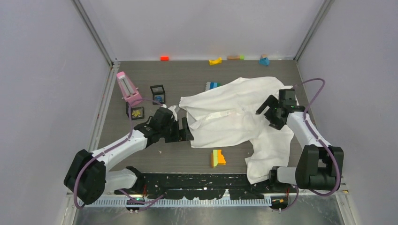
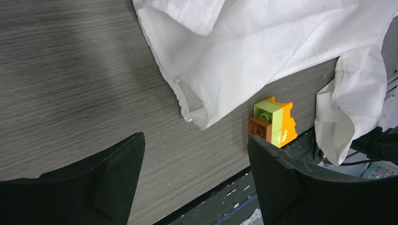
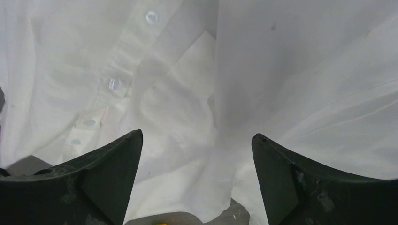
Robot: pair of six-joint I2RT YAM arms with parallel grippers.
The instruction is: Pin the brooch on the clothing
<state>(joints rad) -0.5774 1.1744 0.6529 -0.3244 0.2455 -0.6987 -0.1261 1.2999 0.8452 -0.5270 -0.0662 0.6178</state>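
From above, the shirt lies crumpled on the bench. Your left gripper is spread at its left edge and your right gripper is spread over its right side. No brooch shows on the shirt.

Left wrist: fingers wide apart over bare bench, near the hem and a block stack.

Right wrist: fingers wide apart above the button row.

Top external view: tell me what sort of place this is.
Probably a robot lab test cell: plain grey walls box in a wood-grain table, the left arm and right arm are bolted at its near edge, and a white shirt and toy blocks lie about as practice props.
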